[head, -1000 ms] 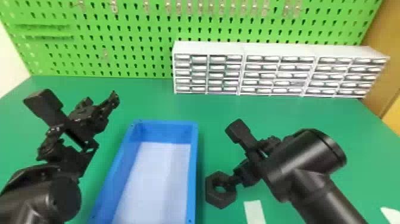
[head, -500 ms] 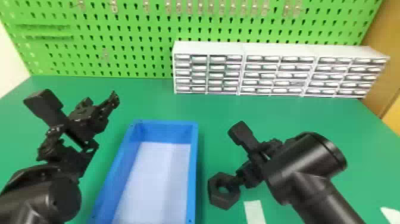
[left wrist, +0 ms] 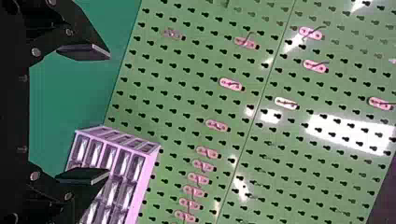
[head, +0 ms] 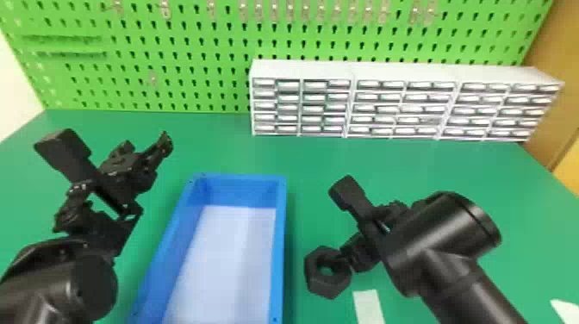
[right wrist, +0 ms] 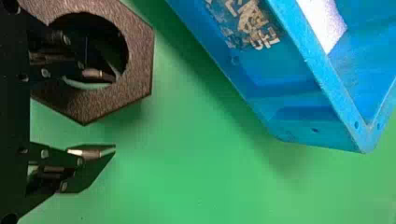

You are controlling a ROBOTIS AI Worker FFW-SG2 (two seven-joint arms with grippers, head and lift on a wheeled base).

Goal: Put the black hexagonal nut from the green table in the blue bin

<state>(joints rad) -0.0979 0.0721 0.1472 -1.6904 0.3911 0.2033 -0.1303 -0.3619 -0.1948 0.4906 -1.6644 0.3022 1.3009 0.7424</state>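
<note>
Black hexagonal nut (head: 329, 285): outside the blue bin (head: 279, 254), just beside it on its right, on or over the green table (head: 224, 151). Right gripper (head: 342, 222) right of the bin, at the nut, fingers partly open and closing. In the right wrist view one finger (right wrist: 95, 74) overlaps the nut's hole, the other (right wrist: 91, 161) is apart from the nut. Can't tell if the first finger touches the nut, or if the nut rests on the table. Left gripper (head: 113, 140) left of the bin, above the table, fingers wide apart, clear gap between them in the left wrist view. Bin has a white bottom, plus a worn label (right wrist: 247, 23) on its outer wall. White strip (head: 368, 306) right of the bin, near the nut. Behind the bin: white drawer unit (head: 405, 73), back and to the right; green pegboard (head: 194, 43) farther back.
</note>
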